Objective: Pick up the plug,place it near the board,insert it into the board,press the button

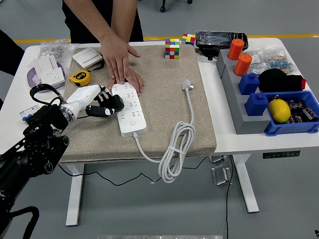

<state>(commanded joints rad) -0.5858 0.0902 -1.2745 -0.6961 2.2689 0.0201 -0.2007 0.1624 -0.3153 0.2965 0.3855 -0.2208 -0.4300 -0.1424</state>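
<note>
The white power strip (129,108) lies on the beige mat (164,114), running from far left to near right. Its own white plug (187,85) rests on the mat to the right, and its cable (175,149) is coiled over the mat's front edge. My left hand (108,104), white with black fingers, sits at the strip's left edge with the fingers curled and a black plug with a black cable held in them. A person's hand (121,62) presses flat on the strip's far end.
A yellow tape measure (79,77), white sockets (50,69) and a switch plate (88,58) lie at the far left. Cubes (172,49) stand at the mat's far edge. A grey rack with orange and blue blocks (244,74) and a blue bin (294,114) fill the right side.
</note>
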